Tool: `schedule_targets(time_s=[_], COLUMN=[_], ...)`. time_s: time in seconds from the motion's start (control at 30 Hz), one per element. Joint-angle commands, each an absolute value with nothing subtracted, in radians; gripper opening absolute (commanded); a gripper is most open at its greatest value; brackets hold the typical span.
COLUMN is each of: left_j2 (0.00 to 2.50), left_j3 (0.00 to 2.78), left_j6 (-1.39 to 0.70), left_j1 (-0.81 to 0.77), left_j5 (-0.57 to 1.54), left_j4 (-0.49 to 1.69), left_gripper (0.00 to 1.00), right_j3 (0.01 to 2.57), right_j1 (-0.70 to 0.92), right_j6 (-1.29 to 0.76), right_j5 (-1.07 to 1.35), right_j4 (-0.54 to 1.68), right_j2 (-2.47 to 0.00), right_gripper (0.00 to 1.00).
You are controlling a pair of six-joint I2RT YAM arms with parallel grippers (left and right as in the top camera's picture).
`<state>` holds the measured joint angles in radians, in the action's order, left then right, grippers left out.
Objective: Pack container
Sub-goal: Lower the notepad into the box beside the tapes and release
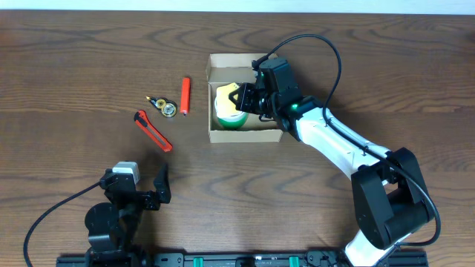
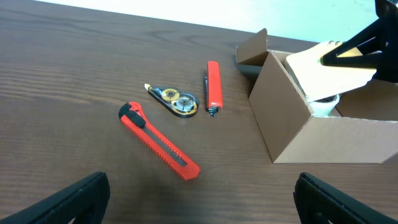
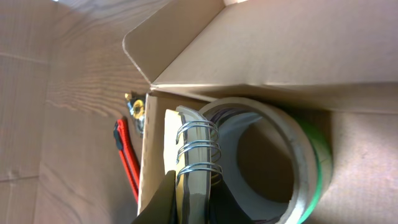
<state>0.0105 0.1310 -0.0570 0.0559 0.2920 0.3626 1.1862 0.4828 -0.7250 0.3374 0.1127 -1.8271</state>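
Dark wooden table (image 1: 74, 74): the right arm stretches forward, right gripper (image 1: 243, 99) clamped on a spiral notepad (image 3: 173, 140) inside the container (image 1: 245, 136) beneath it, beside tape rolls (image 3: 305, 155). Left gripper (image 2: 202, 196) gapes wide, empty.

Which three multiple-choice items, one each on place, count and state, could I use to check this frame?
1. Where is the tape roll?
A) inside the cardboard box
B) outside it, on its left
C) in the left gripper

2. How many red items lie on the table?
A) one
B) two
C) four

3. What is the state of the right gripper?
A) open and empty
B) shut on a spiral notepad
C) shut on a pair of scissors

Answers:
1 A: the roll sits within the box walls.
2 B: a utility knife and a stapler.
3 B: its fingers pinch the notepad above the box.
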Motion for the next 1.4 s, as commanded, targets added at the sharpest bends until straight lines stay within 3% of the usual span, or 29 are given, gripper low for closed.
schedule_targets(time_s=[0.0, 1.17, 1.2, 1.23, 1.27, 1.37], left_j2=[0.005, 0.005, 0.005, 0.005, 0.005, 0.005], left_j3=[0.110, 0.110, 0.110, 0.110, 0.110, 0.110], left_j6=[-0.071, -0.071, -0.071, -0.071, -0.071, -0.071], left_j1=[0.052, 0.052, 0.052, 0.052, 0.052, 0.052], left_j5=[0.299, 0.299, 0.299, 0.299, 0.299, 0.299], left_j4=[0.366, 0.366, 0.366, 0.366, 0.366, 0.366], left_gripper=[0.95, 0.95, 0.95, 0.96, 0.95, 0.95], right_j3=[1.182, 1.182, 1.182, 1.182, 1.182, 1.182], right_j1=[0.484, 0.483, 0.483, 0.483, 0.483, 0.483], right_j6=[-0.736, -0.770, -0.770, -0.770, -0.770, -0.770], right_j5=[0.295, 0.333, 0.323, 0.311, 0.305, 0.290], right_j4=[0.114, 0.053, 0.060, 0.070, 0.075, 0.088], right_j2=[-1.833, -1.869, -1.869, -1.869, -1.869, -1.869], right_gripper=[0.02, 0.01, 0.06, 0.24, 0.32, 0.47])
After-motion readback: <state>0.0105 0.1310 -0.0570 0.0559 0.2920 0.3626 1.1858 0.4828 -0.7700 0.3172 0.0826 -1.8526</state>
